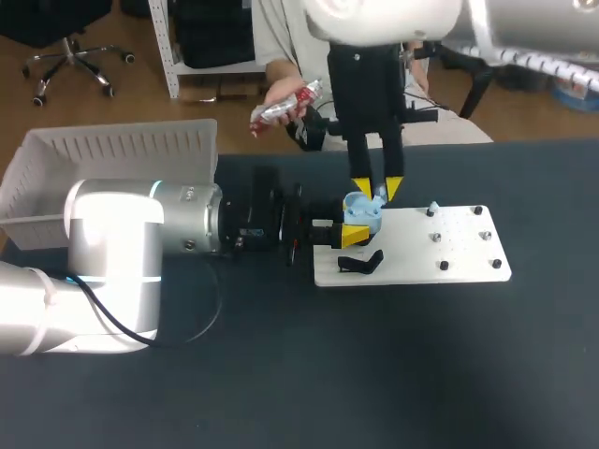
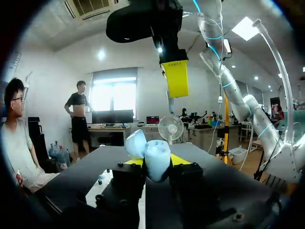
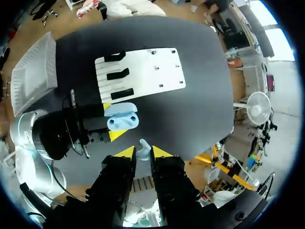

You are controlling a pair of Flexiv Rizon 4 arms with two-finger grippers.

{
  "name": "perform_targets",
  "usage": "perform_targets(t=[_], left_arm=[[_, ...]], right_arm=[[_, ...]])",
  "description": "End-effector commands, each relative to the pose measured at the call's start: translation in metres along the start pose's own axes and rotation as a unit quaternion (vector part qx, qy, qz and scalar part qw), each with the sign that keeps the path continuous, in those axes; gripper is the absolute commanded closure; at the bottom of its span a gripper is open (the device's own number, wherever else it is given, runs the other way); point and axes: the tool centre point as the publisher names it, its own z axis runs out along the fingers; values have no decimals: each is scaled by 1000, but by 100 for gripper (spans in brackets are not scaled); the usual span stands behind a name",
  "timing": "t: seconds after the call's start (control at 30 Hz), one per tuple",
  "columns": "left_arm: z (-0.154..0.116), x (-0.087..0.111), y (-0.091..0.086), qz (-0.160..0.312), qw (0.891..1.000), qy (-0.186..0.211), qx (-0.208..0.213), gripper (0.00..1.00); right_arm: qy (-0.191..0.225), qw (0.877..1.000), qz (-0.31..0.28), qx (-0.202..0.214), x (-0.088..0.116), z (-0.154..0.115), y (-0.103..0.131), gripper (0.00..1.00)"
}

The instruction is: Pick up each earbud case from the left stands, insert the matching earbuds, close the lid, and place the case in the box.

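A light-blue earbud case (image 1: 361,215) with its lid open is held above the near left part of the white stand board (image 1: 421,262). My left gripper (image 1: 357,223) is shut on it from both sides. In the left wrist view the case (image 2: 151,151) sits between that gripper's (image 2: 156,164) yellow tips. My right gripper (image 1: 376,192) hangs directly over the case. In the right wrist view this gripper (image 3: 142,153) is shut on a small light-blue earbud (image 3: 143,146), with the case (image 3: 122,117) below it.
Black stands (image 1: 360,262) sit at the board's left end, and a small blue piece (image 1: 432,210) lies among the pegs at its right. A white slatted box (image 1: 112,164) stands at the table's far left.
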Motion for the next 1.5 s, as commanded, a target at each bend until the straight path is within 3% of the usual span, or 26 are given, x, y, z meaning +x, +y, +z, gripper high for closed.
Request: perform_targets(t=[0.03, 0.23, 0.67, 1.0, 1.5], left_arm=[[1, 0, -1, 1, 1000, 0, -3, 100], [1, 0, -1, 1, 1000, 0, -3, 100], [1, 0, -1, 1, 1000, 0, -3, 100], [1, 0, -1, 1, 1000, 0, -3, 100], [1, 0, -1, 1, 1000, 0, -3, 100]], right_arm=[[6, 998, 49, -38, 3, 8, -9, 100], [1, 998, 51, -23, 2, 11, 3, 100], [1, 998, 51, -23, 2, 11, 3, 100], [12, 998, 65, -5, 0, 16, 21, 100], [-13, 996, 87, -12, -8, 19, 17, 100]])
